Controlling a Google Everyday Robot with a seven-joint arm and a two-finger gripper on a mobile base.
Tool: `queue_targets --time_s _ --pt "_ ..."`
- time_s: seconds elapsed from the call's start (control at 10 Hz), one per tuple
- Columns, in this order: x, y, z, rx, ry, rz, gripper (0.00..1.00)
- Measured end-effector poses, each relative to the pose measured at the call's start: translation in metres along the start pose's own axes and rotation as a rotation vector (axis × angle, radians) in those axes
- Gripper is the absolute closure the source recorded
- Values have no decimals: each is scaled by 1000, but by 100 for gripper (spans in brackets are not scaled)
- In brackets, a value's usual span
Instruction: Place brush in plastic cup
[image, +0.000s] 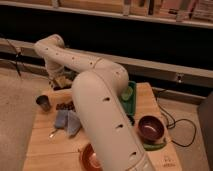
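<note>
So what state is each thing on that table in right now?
Gripper: hanging over the table's far left corner.
Brush: up at the gripper, not in the cup.
Dark grey cup: upright, nothing seen in it.
Cloth: crumpled on the table.
Purple bowl: upright, looks empty.
Light green cup: sitting in the green tray.

I had the gripper (59, 80) at the far left corner of the wooden table (42, 146), and just nearer the camera from it a blue-grey cloth (67, 121) lay crumpled beside a small dark cluster (64, 106) I could not identify. Well to the right of the gripper in my view sat a green tray (133, 102) with a light green cup (127, 93) in it. A purple bowl (151, 127) was further right and nearer, and a reddish-brown bowl (89, 157) stood at the near edge, well apart from the gripper.
</note>
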Motion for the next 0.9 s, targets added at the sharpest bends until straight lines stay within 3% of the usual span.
queue_targets --time_s 0.5,0.9 --pt "-28 -19 -6 49 -98 -61 95" --pt "-40 -27 -12 76 -145 -90 95"
